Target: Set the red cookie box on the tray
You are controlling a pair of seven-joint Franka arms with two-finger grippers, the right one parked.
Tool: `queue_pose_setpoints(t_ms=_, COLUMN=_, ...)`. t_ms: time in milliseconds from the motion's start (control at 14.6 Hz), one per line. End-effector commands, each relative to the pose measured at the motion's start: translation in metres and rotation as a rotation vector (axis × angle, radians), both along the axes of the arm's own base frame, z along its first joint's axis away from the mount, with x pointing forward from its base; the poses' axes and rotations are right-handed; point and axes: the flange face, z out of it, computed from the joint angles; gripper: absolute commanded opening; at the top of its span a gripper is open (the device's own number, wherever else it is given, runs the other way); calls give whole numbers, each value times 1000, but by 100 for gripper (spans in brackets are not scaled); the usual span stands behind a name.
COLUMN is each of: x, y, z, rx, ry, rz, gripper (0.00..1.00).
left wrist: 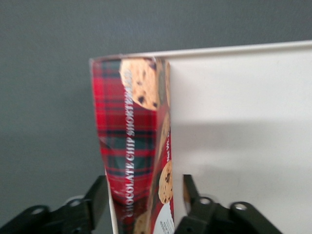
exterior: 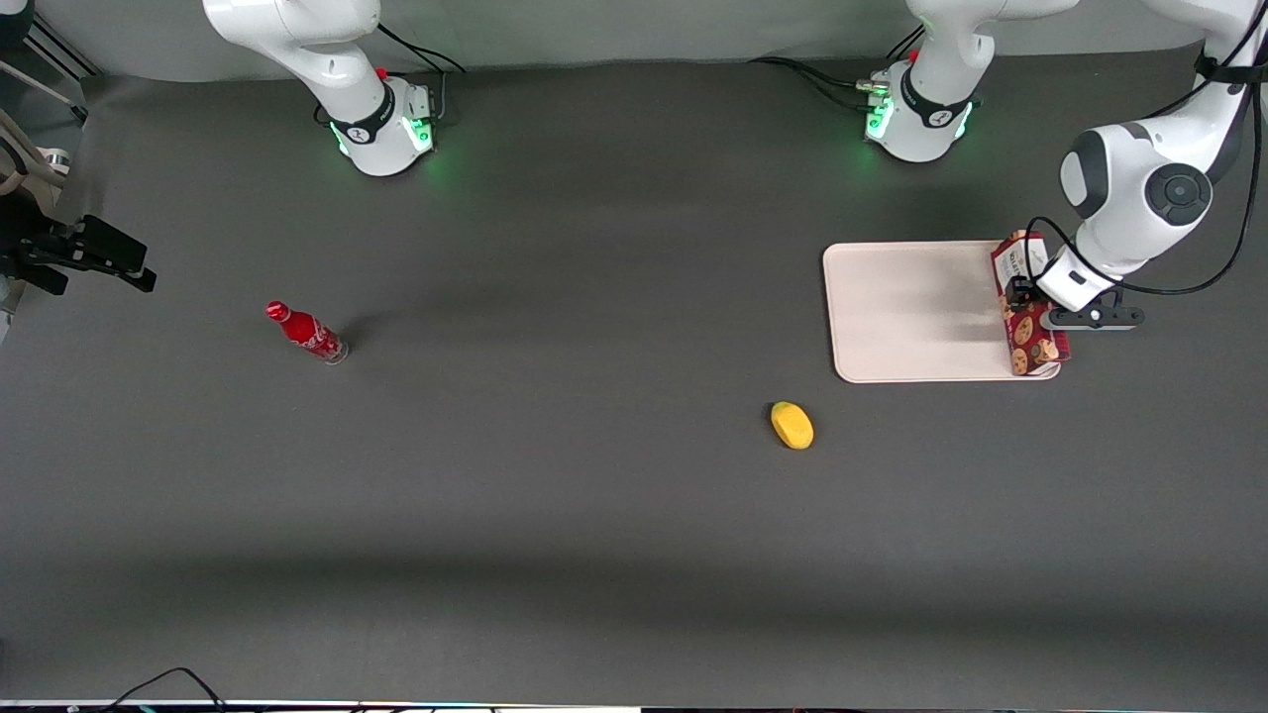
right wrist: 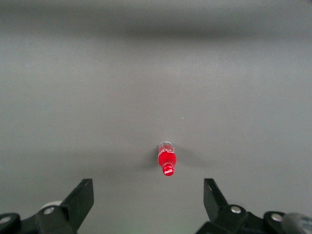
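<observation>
Gripper (exterior: 1020, 294): clamped on cookie box (exterior: 1028, 309) at its middle. Box: on its long edge at tray (exterior: 911, 312) rim, working arm's end. Lemon (exterior: 792, 425): nearer front camera than tray. Red bottle (exterior: 305, 332): parked arm's end.

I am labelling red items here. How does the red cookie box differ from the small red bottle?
The red cookie box is a long tartan carton printed with cookies; the red bottle is plain, round and smaller. The box is at the tray edge between the gripper fingers; the bottle stands alone on the table toward the parked arm's end. Both are red.
</observation>
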Motion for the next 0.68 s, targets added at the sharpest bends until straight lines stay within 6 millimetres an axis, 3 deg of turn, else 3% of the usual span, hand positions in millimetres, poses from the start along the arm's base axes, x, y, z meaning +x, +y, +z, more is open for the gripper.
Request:
queue_pose_setpoints(t_ms=0, x=29, y=-10, z=53, rx=16, ry=-25, rz=-43, gripper=100)
queue_pose_setpoints(t_ms=68, x=46, y=-12, z=76, rx=26, ry=-15, rz=-52, gripper=100)
queue_pose_setpoints(t_ms=137, x=72, y=-16, z=115, rx=41, ry=9, rz=-57, gripper=100)
queue_pose_setpoints(t_ms=274, x=102, y=-22, z=171, rx=50, ry=11, rz=-40, gripper=100)
queue_pose_setpoints(t_ms=479, x=133, y=-26, z=259, rx=9, ry=-25, rz=1, gripper=100)
queue_pose_setpoints(t_ms=616, x=142, y=-28, z=301, rx=-18, ry=-35, rz=14, gripper=100)
